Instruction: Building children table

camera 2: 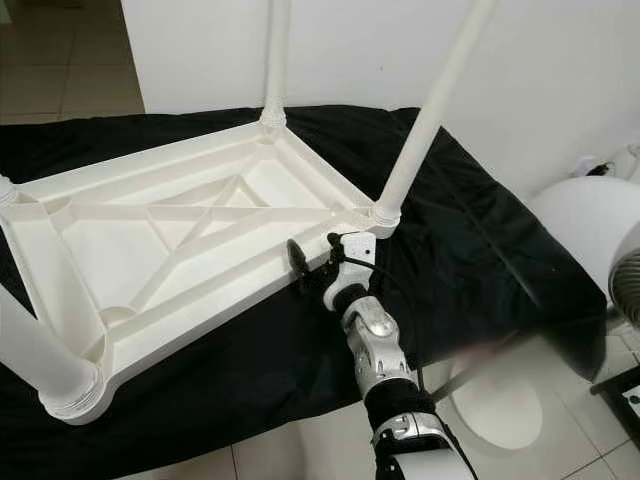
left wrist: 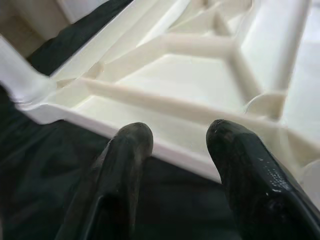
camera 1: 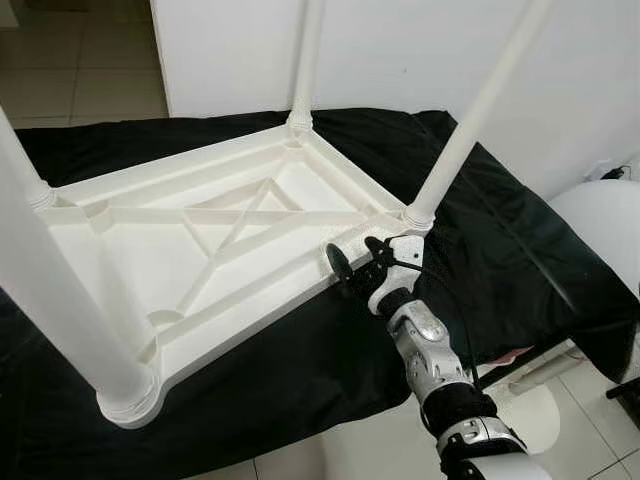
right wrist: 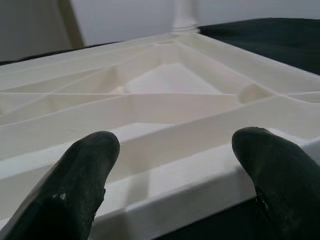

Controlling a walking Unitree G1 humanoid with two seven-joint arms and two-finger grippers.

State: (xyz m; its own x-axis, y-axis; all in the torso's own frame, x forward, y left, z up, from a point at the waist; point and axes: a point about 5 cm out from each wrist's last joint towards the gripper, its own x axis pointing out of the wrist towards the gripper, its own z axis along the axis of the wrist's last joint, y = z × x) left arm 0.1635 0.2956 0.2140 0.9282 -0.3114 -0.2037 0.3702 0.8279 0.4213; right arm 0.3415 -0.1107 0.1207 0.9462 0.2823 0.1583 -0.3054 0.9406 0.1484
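Observation:
A white plastic children's table [camera 1: 240, 235] lies upside down on a black cloth [camera 1: 500, 250], ribbed underside up. Legs stand in its corners: one at the back [camera 1: 305, 60], one at the right [camera 1: 480, 110], one at the near left [camera 1: 55, 300] and one at the far left edge [camera 1: 18, 160]. My right gripper [camera 1: 358, 255] is open at the table's near rim, just beside the right leg's socket [camera 1: 418, 215]. In the right wrist view its fingers [right wrist: 90, 160] are side by side along the rim. My left gripper [left wrist: 180, 137] is open, just short of another stretch of rim [left wrist: 100, 127].
The cloth covers a low surface against a white wall [camera 1: 400, 50]. A white rounded object [camera 1: 600, 220] and a round white base [camera 2: 495, 405] stand on the tiled floor [camera 1: 80, 70] at the right, with a fan grille [camera 2: 627, 290] at the edge.

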